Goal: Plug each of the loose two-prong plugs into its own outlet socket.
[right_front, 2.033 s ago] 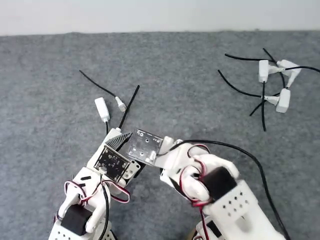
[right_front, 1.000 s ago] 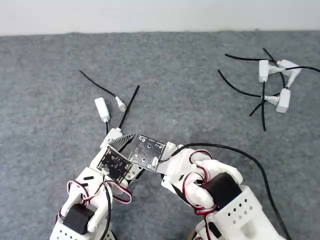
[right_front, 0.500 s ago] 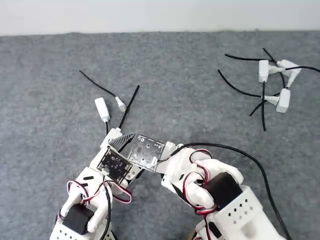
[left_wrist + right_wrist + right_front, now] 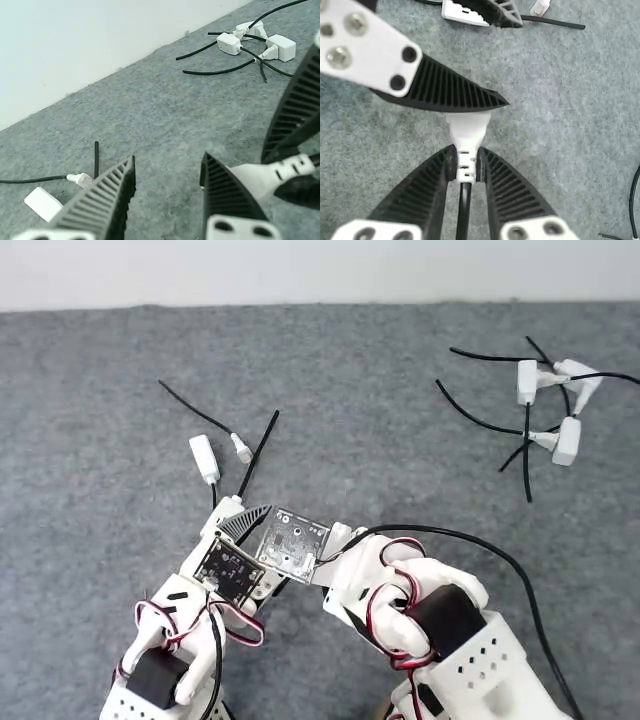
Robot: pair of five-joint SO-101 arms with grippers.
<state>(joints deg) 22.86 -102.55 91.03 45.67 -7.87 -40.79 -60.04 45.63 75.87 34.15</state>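
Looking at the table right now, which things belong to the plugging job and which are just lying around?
Job: white corded connector clamped in the right gripper; open left gripper beside it; loose white socket; small loose plug near it.
Lying about: cluster of white plugs and sockets in the far corner, apparently already joined; grey mat.

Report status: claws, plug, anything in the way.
Right claw shut on plug. Left claw open, one finger crowding the plug's tip. Socket loose ahead, untouched.
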